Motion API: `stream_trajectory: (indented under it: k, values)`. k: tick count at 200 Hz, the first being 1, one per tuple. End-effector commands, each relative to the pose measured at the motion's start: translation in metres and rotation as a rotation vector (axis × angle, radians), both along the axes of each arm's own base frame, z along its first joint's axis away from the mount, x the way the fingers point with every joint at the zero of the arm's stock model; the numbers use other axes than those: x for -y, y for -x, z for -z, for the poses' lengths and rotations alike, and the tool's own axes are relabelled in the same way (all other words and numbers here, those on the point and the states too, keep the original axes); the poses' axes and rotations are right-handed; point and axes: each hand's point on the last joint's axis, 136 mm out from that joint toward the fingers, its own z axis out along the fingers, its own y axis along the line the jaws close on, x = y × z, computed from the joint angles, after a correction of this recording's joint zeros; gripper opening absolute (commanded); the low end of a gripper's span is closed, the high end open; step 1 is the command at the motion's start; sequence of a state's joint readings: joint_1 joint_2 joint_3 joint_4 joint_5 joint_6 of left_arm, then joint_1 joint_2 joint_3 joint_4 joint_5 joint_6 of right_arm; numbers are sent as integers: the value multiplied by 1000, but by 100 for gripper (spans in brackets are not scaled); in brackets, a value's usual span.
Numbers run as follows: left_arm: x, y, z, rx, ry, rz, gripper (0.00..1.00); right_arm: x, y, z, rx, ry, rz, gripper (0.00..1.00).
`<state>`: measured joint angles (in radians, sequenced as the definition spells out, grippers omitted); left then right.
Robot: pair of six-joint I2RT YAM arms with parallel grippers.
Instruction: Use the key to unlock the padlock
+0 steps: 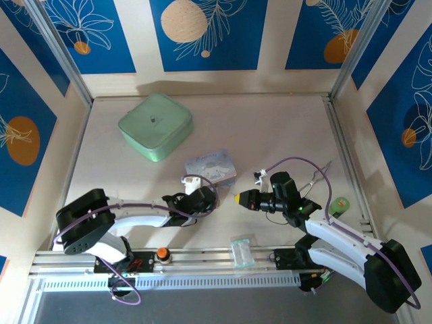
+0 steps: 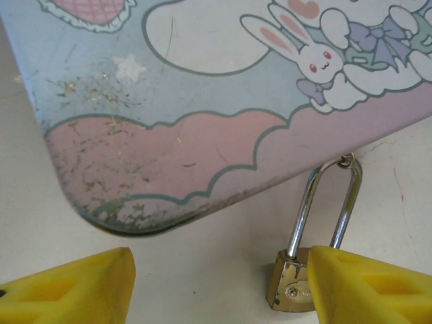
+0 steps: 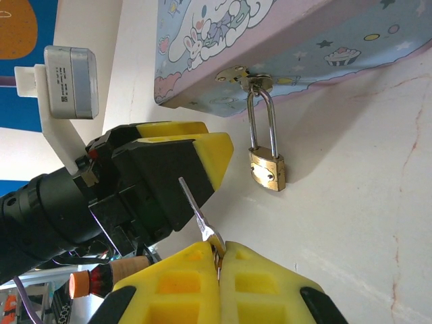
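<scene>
Small brass padlock [image 3: 266, 170] lying flat just right of centre in the right wrist view, silver shackle shut and hooked through the tin's [image 3: 283, 40] hasp above, with thin silvery key [image 3: 196, 206] at lower centre, blade slanting up-left, head pinched in right gripper [image 3: 219, 253].

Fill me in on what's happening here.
The right gripper has its fingers shut on the key, which is held short of the padlock and not yet in it. The padlock lies on the table, its shackle closed and hooked to the blue cartoon tin. The left gripper is open beside the padlock, not gripping it.
</scene>
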<state>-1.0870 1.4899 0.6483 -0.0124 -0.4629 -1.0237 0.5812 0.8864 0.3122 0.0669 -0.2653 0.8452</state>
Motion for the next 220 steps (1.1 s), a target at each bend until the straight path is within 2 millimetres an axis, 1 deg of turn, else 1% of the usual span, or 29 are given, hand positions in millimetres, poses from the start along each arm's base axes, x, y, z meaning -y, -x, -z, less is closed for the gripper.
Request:
stream_trajectory:
  k: [1, 18, 43, 59, 71, 94, 107, 141, 146, 157, 176, 197, 220]
  values:
    - [18, 1, -3, 2, 78, 30, 68, -3, 2, -7, 15, -27, -18, 0]
    - [17, -3, -2, 5, 99, -5, 67, -2, 3, -4, 11, -26, -19, 0]
    - [6, -15, -3, 20, 93, -40, 68, -2, 6, -5, 7, -22, -25, 0]
    - [-1, -21, -2, 11, 82, -48, 71, -1, 6, -6, 11, -15, -27, 0]
    - [-2, -23, -5, 18, 86, -44, 71, -1, 6, -8, 15, -16, -29, 0]
    - [10, -16, -4, -11, 121, 5, 71, 0, 6, -8, 17, -23, -23, 0]
    - [17, -9, -1, -35, 134, 22, 71, 0, 5, -6, 13, -29, -15, 0]
    - [28, 7, 8, -47, 137, 33, 70, 1, 6, -1, 8, -28, -11, 0]
    - [30, 9, 12, -58, 137, 33, 70, 1, 7, 0, 6, -26, -11, 0]
    - [32, 10, 20, -81, 144, 27, 68, 2, 7, 2, 4, -22, -11, 0]
    - [37, 10, 27, -97, 154, 24, 64, 2, 7, 3, 3, -17, -14, 0]
    - [42, 8, 28, -101, 139, 28, 58, 3, 8, 5, 1, -13, -11, 0]
    - [40, 6, 30, -98, 100, 21, 50, 4, 8, 10, -9, -9, -2, 0]
